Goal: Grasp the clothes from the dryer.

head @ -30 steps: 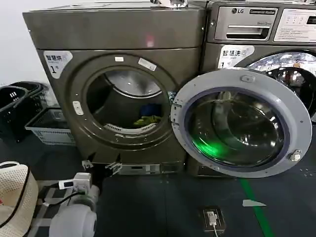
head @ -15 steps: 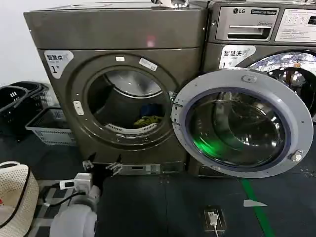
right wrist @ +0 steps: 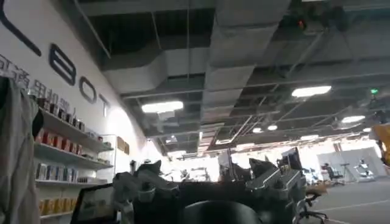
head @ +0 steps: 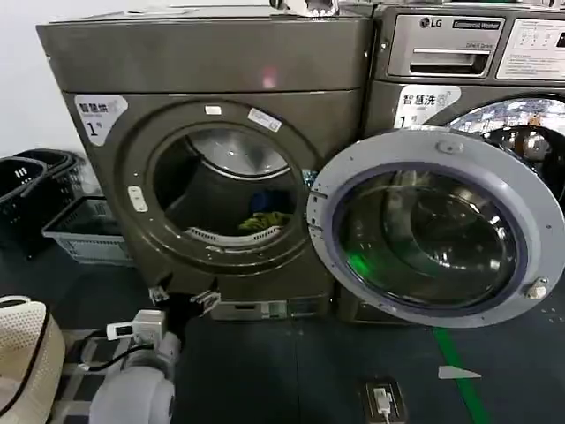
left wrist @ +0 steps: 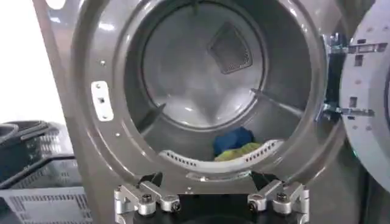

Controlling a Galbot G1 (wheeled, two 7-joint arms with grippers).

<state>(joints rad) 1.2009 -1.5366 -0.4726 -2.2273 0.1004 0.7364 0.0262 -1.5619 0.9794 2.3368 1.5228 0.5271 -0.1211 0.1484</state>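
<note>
Left gripper (head: 183, 300), jaws spread, sits below the bronze-grey metal dryer (head: 212, 62) porthole; yellow-green and blue clothes (head: 262, 221) lie ahead, deeper inside the drum

You see the dryer (head: 212, 168) in bronze-grey metal, its white sticker (head: 99, 116) printed with a dark "1" and characters. Inside the dryer's drum, the clothes (head: 263, 216) show bright yellow-green with a darker blue piece above. Right of the dryer, the open door (head: 437, 225) has a pale grey rim around dark glass with a green glint.
</note>
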